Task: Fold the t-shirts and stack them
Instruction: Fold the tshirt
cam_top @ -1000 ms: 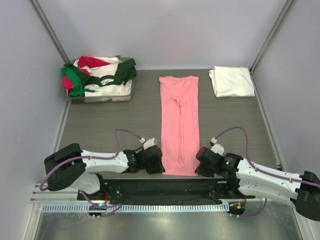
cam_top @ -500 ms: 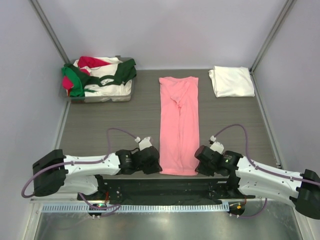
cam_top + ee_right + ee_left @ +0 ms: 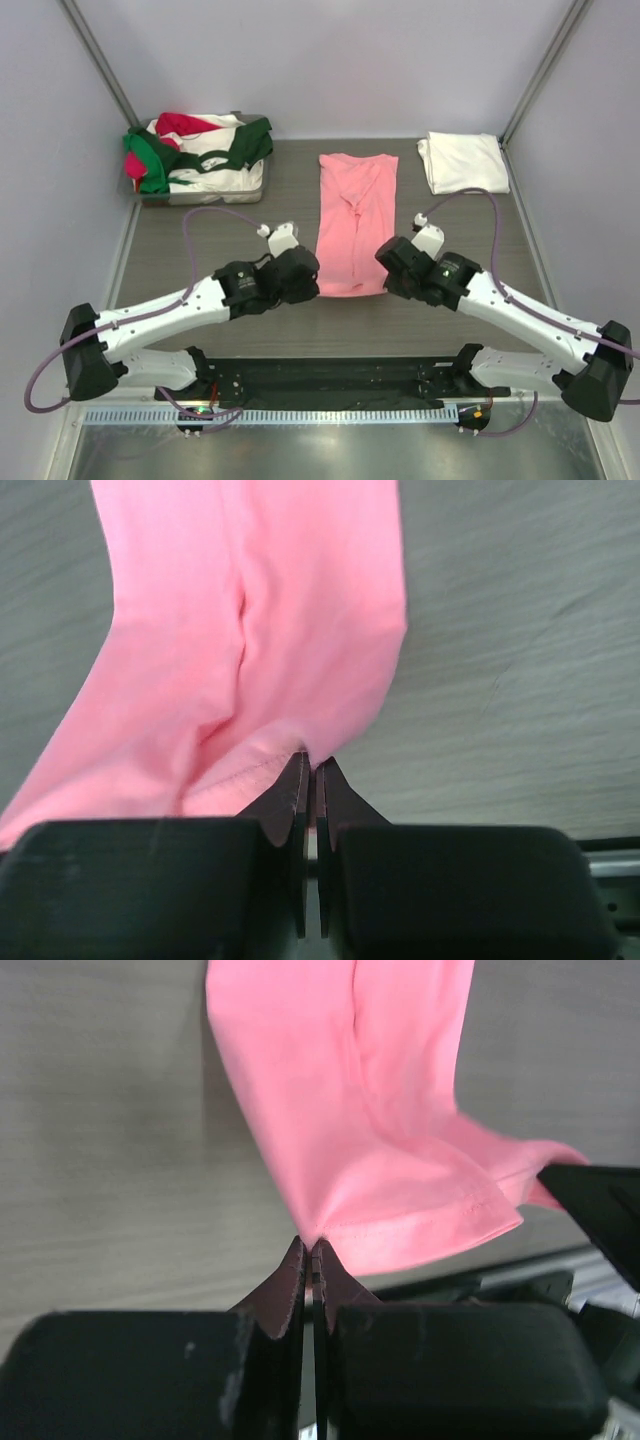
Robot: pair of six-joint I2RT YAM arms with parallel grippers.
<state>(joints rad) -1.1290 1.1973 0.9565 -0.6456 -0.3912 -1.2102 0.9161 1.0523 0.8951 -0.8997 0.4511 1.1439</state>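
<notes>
The salmon-pink t-shirt (image 3: 356,210) lies lengthwise mid-table (image 3: 220,235), with its near hem raised off the surface. The left end effector (image 3: 310,1252) is clamped on the hem's left corner and the right end effector (image 3: 311,764) on its right corner. A folded white t-shirt (image 3: 463,163) rests far right; green, red and white t-shirts (image 3: 200,150) fill the tray (image 3: 205,196) far left
</notes>
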